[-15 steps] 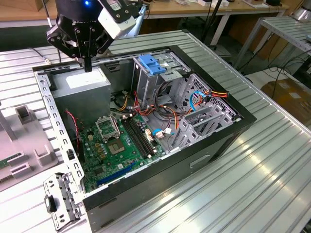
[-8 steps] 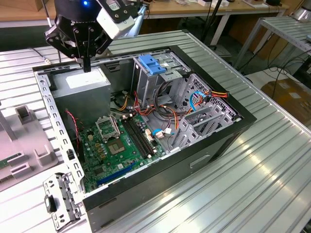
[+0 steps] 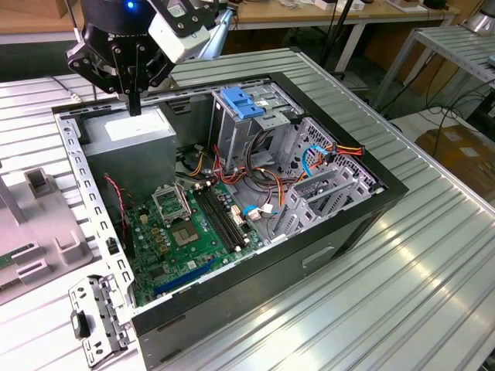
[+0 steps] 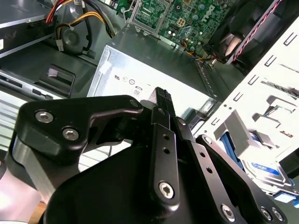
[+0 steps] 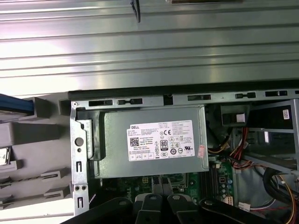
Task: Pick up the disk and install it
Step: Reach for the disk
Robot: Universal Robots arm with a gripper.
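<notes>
We see the open computer case [image 3: 340, 232] holding motherboard [image 3: 182, 236], power supply [image 3: 151, 127], drive cage [image 3: 232, 131], gripper [image 3: 135, 104] upper left of the exterior view, fingers [image 4: 161, 100] pinched together empty, the disk [image 4: 266, 170] lying outside the case, white label, blue band.

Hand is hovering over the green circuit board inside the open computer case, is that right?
Not quite. In the exterior view the hand hovers over the grey power supply box inside the open computer case, not over the green circuit board, which lies further along the case floor.
</notes>
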